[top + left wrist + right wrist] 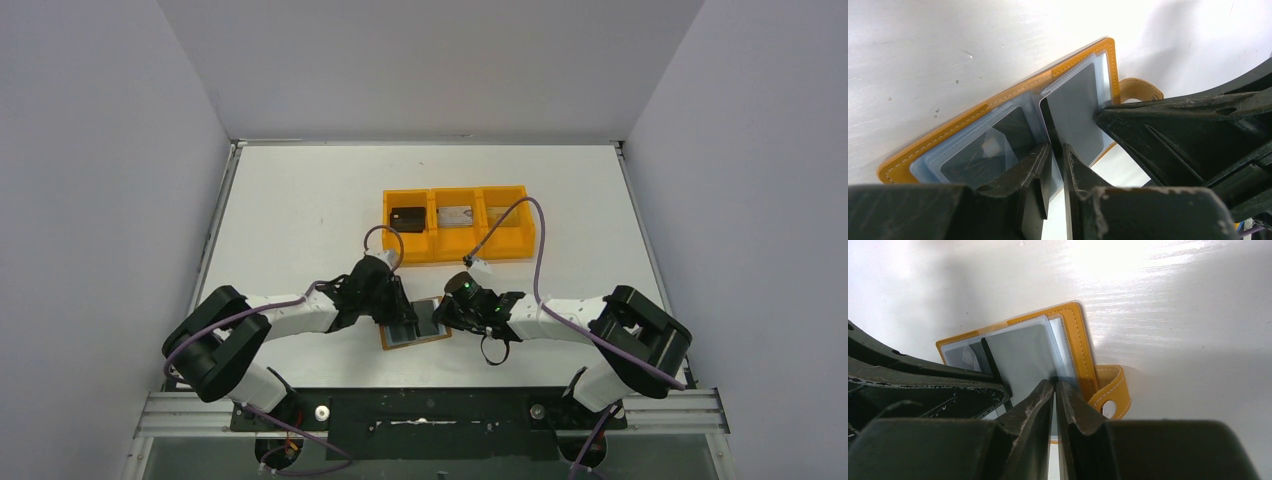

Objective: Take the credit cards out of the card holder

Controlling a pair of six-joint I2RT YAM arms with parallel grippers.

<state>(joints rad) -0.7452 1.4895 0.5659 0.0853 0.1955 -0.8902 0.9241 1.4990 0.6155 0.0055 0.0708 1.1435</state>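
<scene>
While the right gripper [1054,386] clamps the card holder [415,325] at lower centre, the left gripper [1055,150] pinches a dark credit card [1048,120], whose long axis runs straight back toward those fingers.

Card holder [1079,340]: one
Orange tray [455,250]: one
Cards in tray [408,217]: two certain
Cards at holder: two – grey card [1075,107], dark card [1049,125]

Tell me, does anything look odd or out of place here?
Nothing is damaged or spilled. No oddity: a dark card lies flat in a sleeve of the open card holder, pinched by the left gripper, while the right gripper pinches a clear sleeve beside it.
</scene>
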